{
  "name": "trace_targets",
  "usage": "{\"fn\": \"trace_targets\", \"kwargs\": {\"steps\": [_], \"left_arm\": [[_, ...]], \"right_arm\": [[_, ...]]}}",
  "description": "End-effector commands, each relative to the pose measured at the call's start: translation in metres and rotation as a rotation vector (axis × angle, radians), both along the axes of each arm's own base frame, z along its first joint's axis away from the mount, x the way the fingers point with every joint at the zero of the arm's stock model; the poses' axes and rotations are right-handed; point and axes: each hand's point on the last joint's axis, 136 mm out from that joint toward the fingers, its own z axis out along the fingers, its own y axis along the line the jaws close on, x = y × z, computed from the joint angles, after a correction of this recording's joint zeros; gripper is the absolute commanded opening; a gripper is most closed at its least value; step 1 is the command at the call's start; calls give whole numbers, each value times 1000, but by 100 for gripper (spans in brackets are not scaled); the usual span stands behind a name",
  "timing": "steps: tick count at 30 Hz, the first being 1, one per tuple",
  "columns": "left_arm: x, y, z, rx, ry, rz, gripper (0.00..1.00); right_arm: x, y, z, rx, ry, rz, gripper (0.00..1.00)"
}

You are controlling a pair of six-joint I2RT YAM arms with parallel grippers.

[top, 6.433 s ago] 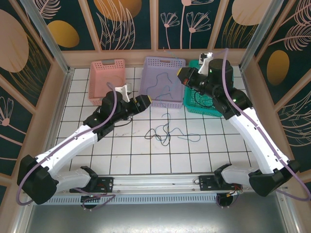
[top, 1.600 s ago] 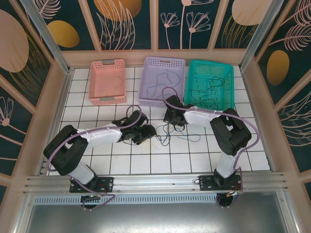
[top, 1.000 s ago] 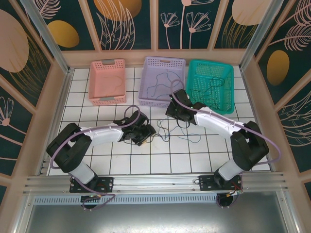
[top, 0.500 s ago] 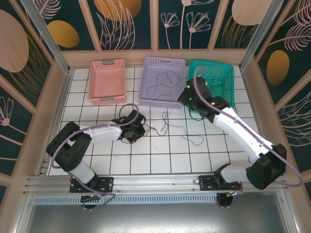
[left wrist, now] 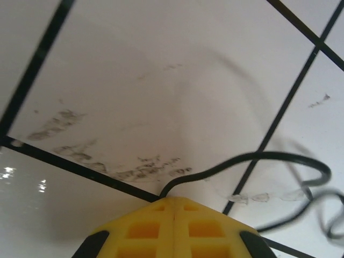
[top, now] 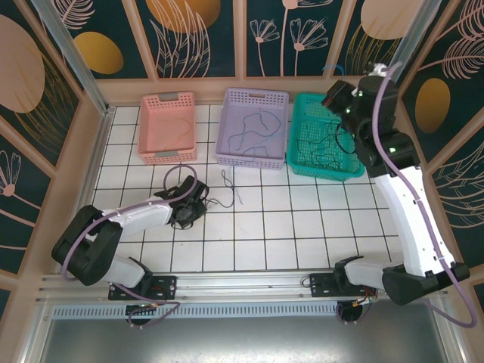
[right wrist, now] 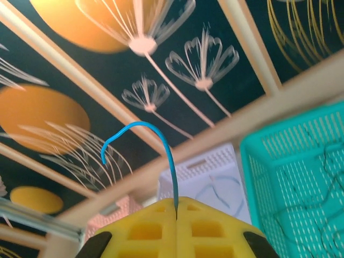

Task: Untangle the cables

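Note:
My left gripper [top: 201,204] lies low on the white tiles and is shut on a thin dark cable [left wrist: 252,157]. That cable leaves the yellow fingertips [left wrist: 161,212] and curls off to the right across the table [top: 227,189]. My right gripper [top: 330,97] is raised high over the far end of the teal basket [top: 355,168]. It is shut on a thin blue cable [right wrist: 167,156], whose free end arches up and left from the closed yellow fingertips [right wrist: 185,215].
Three baskets stand in a row at the back: pink [top: 166,127], purple [top: 252,97] with a thin cable in it [top: 253,130], and teal with several thin cables [top: 327,145]. Wooden walls enclose the table on three sides.
The right arm has risen from the table's middle to high over the teal basket, carrying the blue cable. The left gripper has shut on the dark cable and drawn back left.

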Motion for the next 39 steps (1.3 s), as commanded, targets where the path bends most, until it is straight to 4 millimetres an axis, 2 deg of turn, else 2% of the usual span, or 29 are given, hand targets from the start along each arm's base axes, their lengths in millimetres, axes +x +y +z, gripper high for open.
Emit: {"fn": "trace_targets", "kwargs": {"steps": [1, 5, 9, 11, 14, 16, 19, 22, 25, 28, 30, 35, 39], "left_arm": [[-12, 25, -10, 93, 44, 7, 0], [-11, 36, -9, 104, 42, 24, 0], [3, 29, 8, 81, -13, 6, 1], [15, 20, 26, 49, -65, -16, 22], [36, 1, 62, -13, -168, -77, 44], [50, -11, 95, -62, -256, -112, 58], [67, -29, 144, -132, -378, -171, 69], [77, -40, 185, -171, -463, -208, 74], [83, -50, 223, -228, -552, -233, 75], [84, -51, 247, -270, -618, -233, 74], [82, -45, 257, -270, -649, -203, 72], [68, -8, 275, -222, -731, -69, 69], [56, -2, 258, -234, -708, -61, 69]], "right_arm": [[1, -13, 45, -18, -121, -55, 0], [1, -4, 77, 0, -197, 2, 0], [2, 9, 83, 5, -215, 77, 0], [-1, 11, 84, -6, -230, 90, 0], [-7, 17, 94, -31, -278, 144, 0], [-8, 24, 98, -42, -300, 189, 0], [-7, 31, 102, -31, -307, 235, 0], [-4, 44, 102, 2, -305, 299, 0], [0, 60, 103, 47, -307, 379, 0], [8, 75, 104, 92, -308, 445, 0], [16, 84, 104, 117, -305, 480, 0], [42, 104, 103, 169, -324, 536, 0], [69, 113, 99, 197, -331, 530, 0]]}}
